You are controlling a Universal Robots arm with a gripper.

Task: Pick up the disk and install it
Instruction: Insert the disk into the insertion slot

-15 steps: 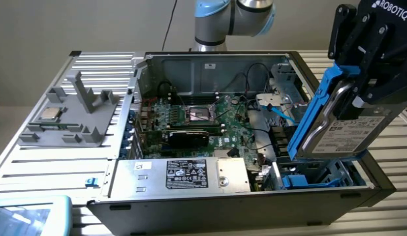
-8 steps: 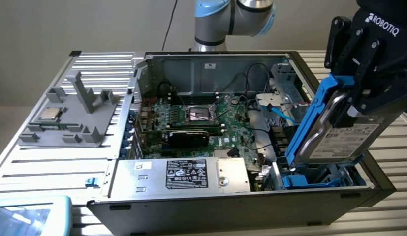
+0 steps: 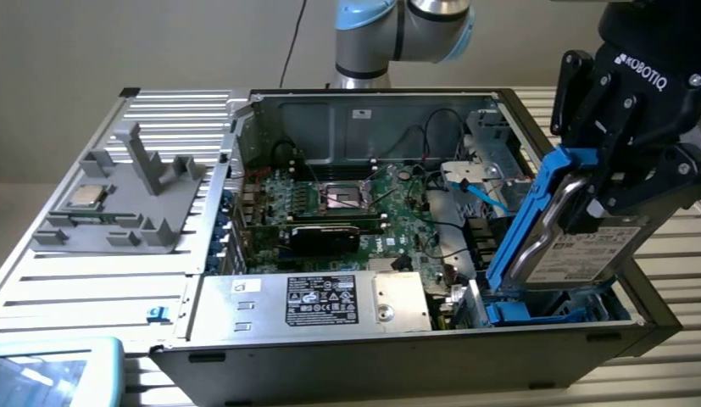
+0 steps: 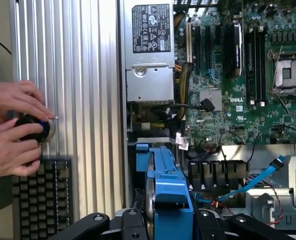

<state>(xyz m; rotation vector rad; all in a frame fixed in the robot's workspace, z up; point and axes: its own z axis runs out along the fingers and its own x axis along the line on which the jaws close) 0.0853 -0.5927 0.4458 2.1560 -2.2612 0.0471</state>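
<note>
Robot arm's jaws clamp the disk (image 3: 565, 254) by its blue carrier, holding it steeply tilted on edge, its lower end at the blue drive bay (image 3: 542, 309) at the exterior view's right of the open computer case (image 3: 327, 360), beside the motherboard (image 3: 407, 220).

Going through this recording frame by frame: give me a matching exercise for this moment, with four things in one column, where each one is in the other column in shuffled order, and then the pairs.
Things
1. disk
2. processor chip
3. silver box with sticker
4. person's hands

Places
A. on a grey holder outside the computer case
B. on a round black knob beside a keyboard
C. held upright in the gripper, at the case's end on the exterior view's right
D. inside the case, along its wall nearest the exterior camera

Pairs: 1-C, 2-A, 3-D, 4-B
</note>
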